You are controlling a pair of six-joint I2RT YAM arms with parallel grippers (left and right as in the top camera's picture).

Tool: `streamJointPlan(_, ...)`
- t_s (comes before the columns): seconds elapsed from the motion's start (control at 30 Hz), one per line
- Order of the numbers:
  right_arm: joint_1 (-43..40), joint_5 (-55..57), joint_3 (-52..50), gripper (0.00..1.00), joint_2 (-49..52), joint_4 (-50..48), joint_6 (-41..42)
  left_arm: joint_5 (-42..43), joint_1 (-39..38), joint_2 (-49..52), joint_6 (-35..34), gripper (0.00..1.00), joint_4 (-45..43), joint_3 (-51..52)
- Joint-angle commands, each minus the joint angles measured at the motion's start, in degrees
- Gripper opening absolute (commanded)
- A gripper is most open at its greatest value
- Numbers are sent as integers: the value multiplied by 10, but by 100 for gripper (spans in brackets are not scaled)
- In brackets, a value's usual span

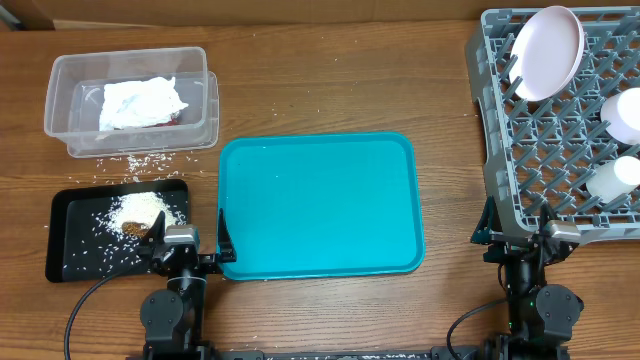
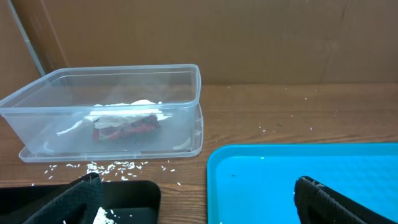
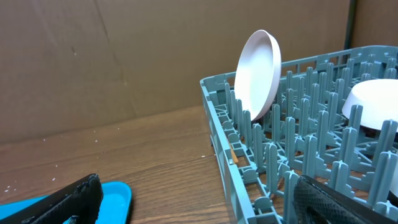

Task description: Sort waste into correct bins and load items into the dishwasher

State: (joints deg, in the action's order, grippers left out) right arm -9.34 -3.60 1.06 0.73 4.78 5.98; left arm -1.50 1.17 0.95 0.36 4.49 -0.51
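We see the napkin (image 1: pixel 140 102) and wrapper (image 2: pixel 134 127) in the far-left tub (image 1: pixel 62 110), rice (image 1: pixel 135 208) on the black tray (image 1: pixel 70 255) nearer, and the plate (image 1: pixel 548 52) upright in the rack (image 1: pixel 560 170) at right. At the near worktop edge, the left end effector (image 1: pixel 187 234) and right end effector (image 1: pixel 518 234) gape wide, holding nothing.

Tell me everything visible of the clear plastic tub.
The clear plastic tub is rectangular with rounded corners and see-through walls, standing upright and open-topped at the far left of the wooden table, behind the black tray and apart from the teal tray. A wider clear lip rings its base, perhaps a lid beneath. Inside, a crumpled white napkin lies over a red wrapper. Loose rice grains dot the table along its near side.
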Motion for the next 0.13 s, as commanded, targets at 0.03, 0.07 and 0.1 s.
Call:
streamJointPlan(0.03,-2,3,-6,100,-6,-2,-2,5,3,-7,-6,100,-1,2)
streamJointPlan(0.07,-2,3,-6,100,-6,-2,-2,5,3,-7,-6,100,-1,2)
streamJointPlan(0.1,-2,3,-6,100,-6,-2,-2,5,3,-7,-6,100,-1,2)
